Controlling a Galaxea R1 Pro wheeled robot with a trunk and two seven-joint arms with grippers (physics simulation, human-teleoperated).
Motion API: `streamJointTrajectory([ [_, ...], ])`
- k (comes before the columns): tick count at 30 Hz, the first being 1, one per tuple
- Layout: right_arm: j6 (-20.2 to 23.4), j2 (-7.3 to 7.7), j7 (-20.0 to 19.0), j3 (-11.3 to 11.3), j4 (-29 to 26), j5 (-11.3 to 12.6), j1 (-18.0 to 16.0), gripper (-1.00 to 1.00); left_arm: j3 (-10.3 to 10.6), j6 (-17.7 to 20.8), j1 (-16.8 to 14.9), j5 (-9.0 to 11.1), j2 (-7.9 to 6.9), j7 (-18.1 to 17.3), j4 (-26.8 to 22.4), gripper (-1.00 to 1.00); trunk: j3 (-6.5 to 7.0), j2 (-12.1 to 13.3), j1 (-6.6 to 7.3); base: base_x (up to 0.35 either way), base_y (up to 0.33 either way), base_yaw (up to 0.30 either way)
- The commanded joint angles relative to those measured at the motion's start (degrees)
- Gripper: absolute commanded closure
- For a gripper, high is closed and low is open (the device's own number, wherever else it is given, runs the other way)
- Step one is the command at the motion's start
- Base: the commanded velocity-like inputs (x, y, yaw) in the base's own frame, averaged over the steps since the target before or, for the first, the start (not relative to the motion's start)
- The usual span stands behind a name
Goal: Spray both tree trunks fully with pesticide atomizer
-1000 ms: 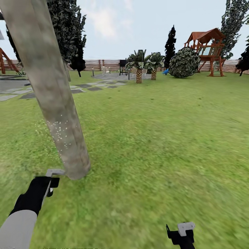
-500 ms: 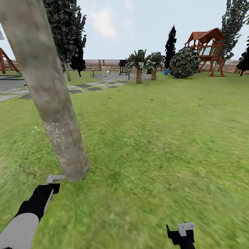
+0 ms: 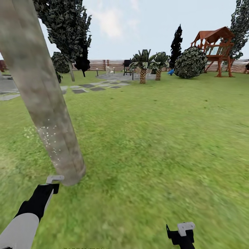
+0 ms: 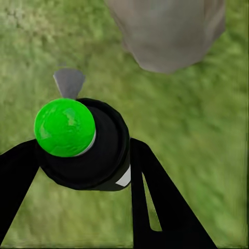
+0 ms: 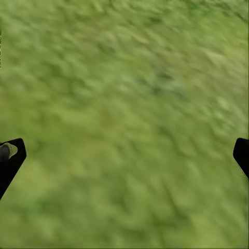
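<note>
Nearest to the camera, at the bottom of the head view, the right gripper (image 3: 181,232) hangs low over the lawn (image 3: 162,138). In the right wrist view its two black fingertips (image 5: 10,155) stand far apart at the two edges, with only grass between them, so it is wide open and holds nothing.

A little farther, the left gripper (image 3: 48,186) reaches toward the foot of the tree trunk (image 3: 41,103). In the left wrist view its black fingers (image 4: 155,202) are closed around the pesticide atomizer (image 4: 83,145), a black round body with a bright green cap and a grey nozzle that points at the trunk base (image 4: 166,31). The nozzle is just beside the trunk; I cannot tell if it touches.

The trunk is thick and mottled grey-tan, and it leans across the left of the head view. Small white specks (image 3: 48,138) lie on its lower part.

Far behind stand two short palms (image 3: 150,65), a round bush (image 3: 191,62), a red playset (image 3: 216,48) and the brown fence (image 3: 107,64).
</note>
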State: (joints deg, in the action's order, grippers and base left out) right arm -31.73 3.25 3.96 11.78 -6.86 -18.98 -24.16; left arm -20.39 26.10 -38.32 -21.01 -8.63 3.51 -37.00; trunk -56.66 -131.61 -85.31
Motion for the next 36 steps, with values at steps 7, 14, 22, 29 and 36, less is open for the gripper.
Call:
streamJointTrajectory([
  [7, 0.00, 0.00, 0.00, 0.00, 0.01, 0.00, -0.01, -1.00, 0.07, 0.19, -0.02, -0.07, -0.10, -0.06, 0.16, 1.00, 0.00, 0.00, 0.00, 0.002, -0.274, 0.276],
  [14, 0.00, 0.00, -0.01, 0.00, 0.00, 0.00, 0.03, -1.00, 0.51, 0.27, 0.00, -0.12, 0.72, -0.20, 0.32, 1.00, 0.00, 0.00, 0.00, 0.096, -0.270, 0.277],
  [22, 0.00, 0.00, -0.01, 0.00, 0.00, 0.01, 0.01, -1.00, 0.53, 0.27, 0.00, -0.09, 1.42, -0.20, 0.35, 1.00, 0.00, 0.00, 0.00, 0.179, -0.244, 0.277],
  [29, 0.00, 0.00, -0.01, 0.00, 0.00, 0.01, 0.04, -1.00, 0.22, 0.27, -0.02, -0.16, 0.84, -0.26, 0.26, 1.00, 0.00, 0.00, 0.00, 0.191, -0.235, 0.058],
  [36, 0.00, 0.00, -0.01, 0.00, 0.00, 0.01, 0.00, -1.00, 0.52, 0.18, 0.00, -0.17, 1.38, -0.24, 0.31, 1.00, 0.00, 0.00, 0.00, 0.164, -0.241, 0.000],
])
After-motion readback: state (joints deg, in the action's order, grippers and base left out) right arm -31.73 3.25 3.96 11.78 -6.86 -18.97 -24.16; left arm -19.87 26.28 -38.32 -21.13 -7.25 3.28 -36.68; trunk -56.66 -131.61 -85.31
